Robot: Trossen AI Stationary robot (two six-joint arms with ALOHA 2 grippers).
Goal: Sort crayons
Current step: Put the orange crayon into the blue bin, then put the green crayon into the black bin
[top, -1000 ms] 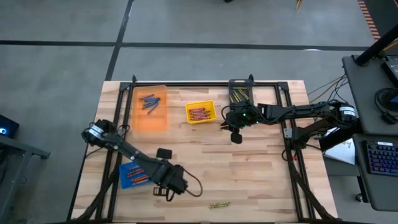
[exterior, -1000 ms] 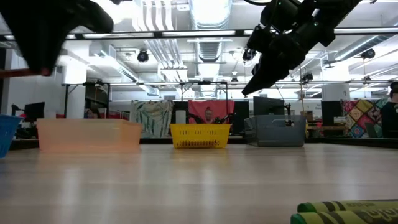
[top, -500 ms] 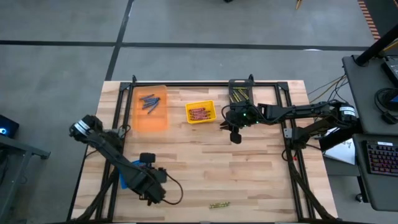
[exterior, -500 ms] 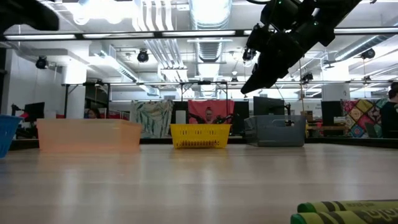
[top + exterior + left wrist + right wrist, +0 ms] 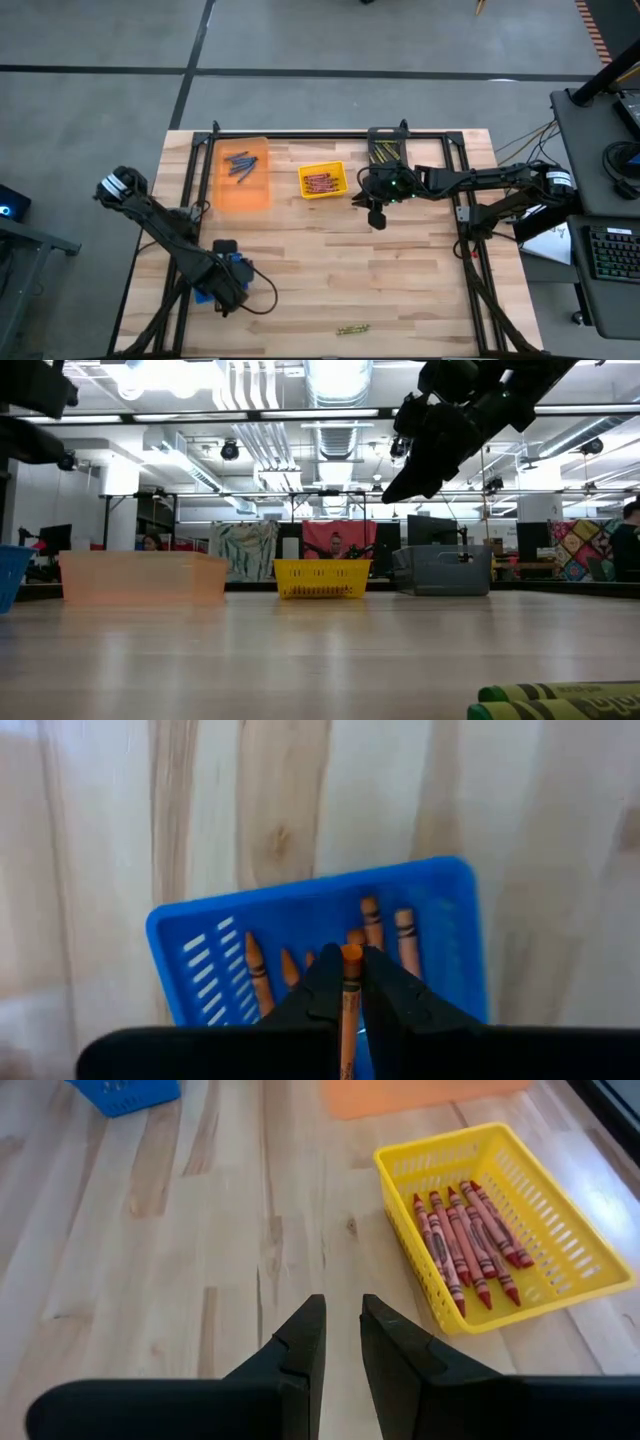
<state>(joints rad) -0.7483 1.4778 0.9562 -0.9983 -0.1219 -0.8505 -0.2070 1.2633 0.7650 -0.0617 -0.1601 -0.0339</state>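
Sorting nearly done: left gripper (image 5: 350, 982) clenched on an orange crayon (image 5: 349, 1005) above the blue bin (image 5: 205, 935); right gripper (image 5: 342, 1342) parted, empty; two green crayons (image 5: 351, 329) remain on the bench (image 5: 400, 280).

At the table's far edge three containers stand in a row: the translucent orange plastic bin (image 5: 244, 173) on the left, the small yellow slotted plastic basket (image 5: 323, 181) in the middle, the grey plastic bin (image 5: 386, 150) on the right. The blue slotted plastic basket (image 5: 440, 910) sits well apart, near the front left, under the left gripper (image 5: 349, 982). The right gripper (image 5: 341, 1323) hangs just right of the yellow basket. Two olive-yellow wax crayons (image 5: 351, 329) lie side by side near the front edge of the pale wooden plank table (image 5: 400, 280).
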